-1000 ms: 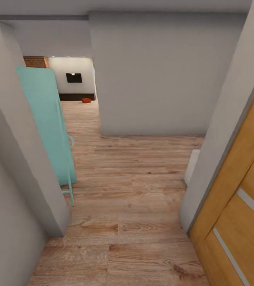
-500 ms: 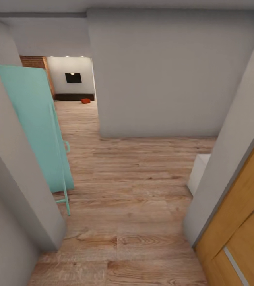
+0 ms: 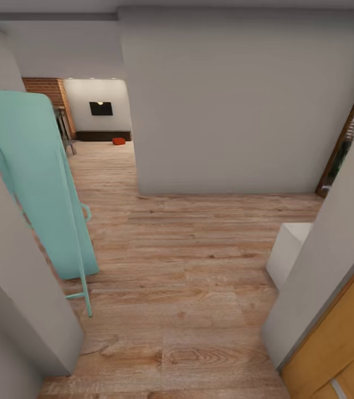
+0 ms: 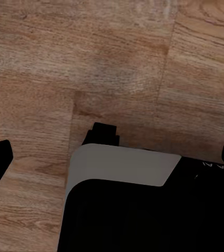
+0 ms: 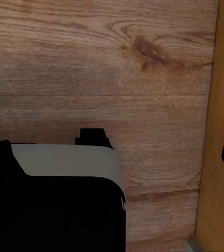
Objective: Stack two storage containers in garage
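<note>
Plank floor (image 3: pixel 188 310) of light wood runs from the doorway ahead into a hallway. Nearest on the left stands a grey wall corner (image 3: pixel 27 288), and on the right a grey jamb (image 3: pixel 326 260) with an orange-brown door (image 3: pixel 343 354) beside it. Both wrist views look down on the same planks over the robot's black and grey base (image 4: pixel 128 210); the left gripper (image 4: pixel 114 157) and right gripper (image 5: pixel 112 152) show only dark fingertip edges set wide at the frame sides, so both look spread apart and hold nothing. A teal panel (image 3: pixel 38 183) on a thin teal frame stands past the left wall corner, narrowing the way. Opposite it, a low white block (image 3: pixel 288 249) sits by the right jamb. A broad grey wall (image 3: pixel 237 105) blocks the middle of the hall, leaving a passage along its left. Far down that passage lies the living room: brick (image 3: pixel 41 86), black TV (image 3: pixel 101 108), a low dark cabinet (image 3: pixel 103 136), and a small orange-red container (image 3: pixel 118 141) on the floor before it.
</note>
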